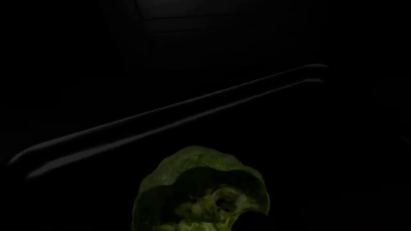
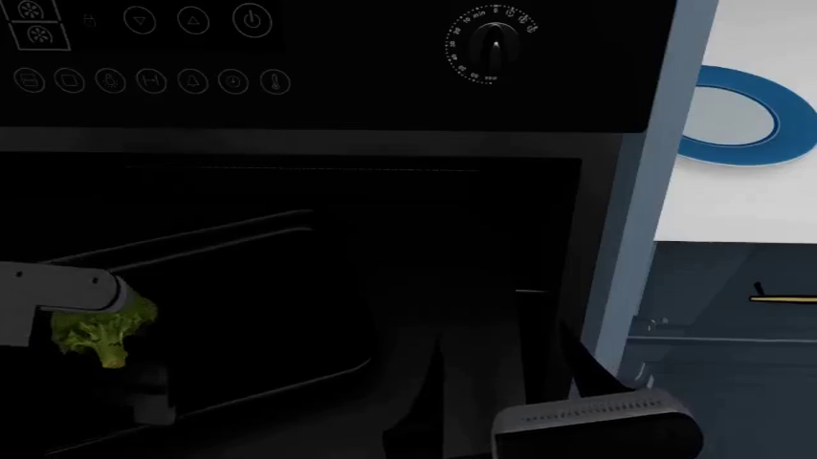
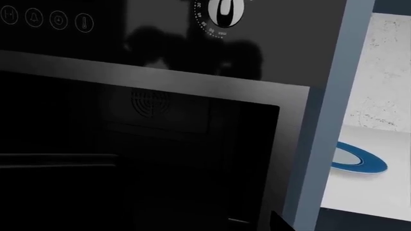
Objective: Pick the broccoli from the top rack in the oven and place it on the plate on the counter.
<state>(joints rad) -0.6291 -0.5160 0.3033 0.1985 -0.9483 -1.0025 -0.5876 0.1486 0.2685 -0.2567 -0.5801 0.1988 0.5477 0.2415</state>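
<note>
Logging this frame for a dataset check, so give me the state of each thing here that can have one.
oven: door open, cavity dark.
broccoli: at the left arm's tip, off the top rack, not yet on the plate.
plate: bare, flat on the counter.
dial: pointer straight up.
left gripper: fingers not visible.
right gripper: visible.
</note>
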